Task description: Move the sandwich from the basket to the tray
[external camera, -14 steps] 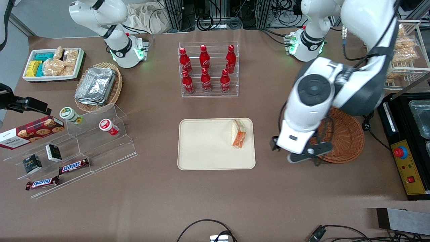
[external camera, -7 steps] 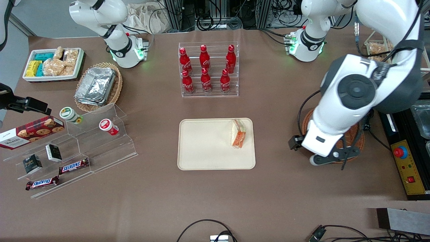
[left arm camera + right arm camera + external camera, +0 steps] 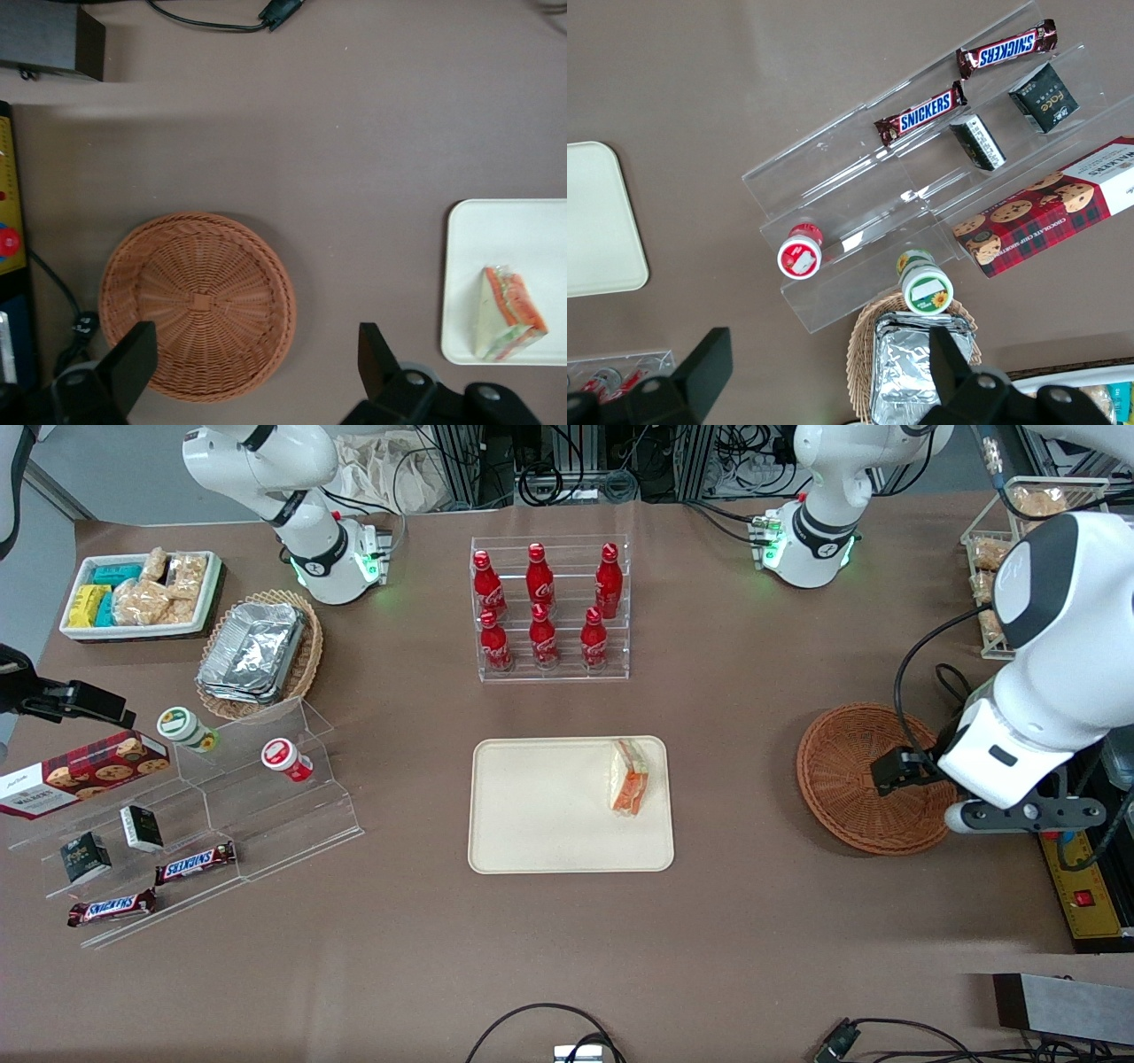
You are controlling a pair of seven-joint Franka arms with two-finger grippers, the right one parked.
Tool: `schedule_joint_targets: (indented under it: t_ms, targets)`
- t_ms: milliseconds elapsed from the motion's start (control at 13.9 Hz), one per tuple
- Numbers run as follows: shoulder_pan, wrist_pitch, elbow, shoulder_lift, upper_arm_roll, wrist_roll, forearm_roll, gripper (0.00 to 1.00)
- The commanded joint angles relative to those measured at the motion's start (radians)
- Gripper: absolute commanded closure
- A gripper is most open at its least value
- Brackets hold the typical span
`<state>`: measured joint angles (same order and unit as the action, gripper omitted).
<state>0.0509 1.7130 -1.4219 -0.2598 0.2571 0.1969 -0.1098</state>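
Sandwich [image 3: 629, 779] on tray [image 3: 540, 815]; pincer [image 3: 252, 359] open above basket [image 3: 850, 779].

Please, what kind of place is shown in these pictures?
Probably a robot lab arranged as a mock snack shop: red cola bottles in a clear rack, chocolate bars on clear steps. The wrapped triangular sandwich lies on the cream plastic tray; the open tool hangs above the empty reddish-brown wicker basket.

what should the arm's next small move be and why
Probably just keep the end effector clear and settle to rest. The sandwich already lies on the tray, the basket holds nothing, and the open end effector, empty, hangs up by the basket's rim toward the working arm's end of the table.
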Motion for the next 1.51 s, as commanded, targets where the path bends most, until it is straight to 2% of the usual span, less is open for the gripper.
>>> schedule_joint_targets:
  t_ms: [0, 215, 503, 718, 1077, 1436]
  targets:
    - [-0.049, 0.109, -0.182, 0.138, -0.08, -0.04, 0.053, 0.0]
    - [-0.062, 0.126, -0.241, 0.218, -0.108, -0.042, 0.05, 0.0]
    - [-0.06, -0.015, -0.235, 0.304, -0.165, -0.209, 0.056, 0.0]
    - [-0.062, -0.093, -0.224, 0.347, -0.167, -0.212, 0.056, 0.0]
    - [-0.057, -0.243, -0.118, 0.343, -0.165, -0.214, 0.084, 0.0]
    - [-0.051, -0.25, -0.117, 0.344, -0.165, -0.215, 0.084, 0.0]
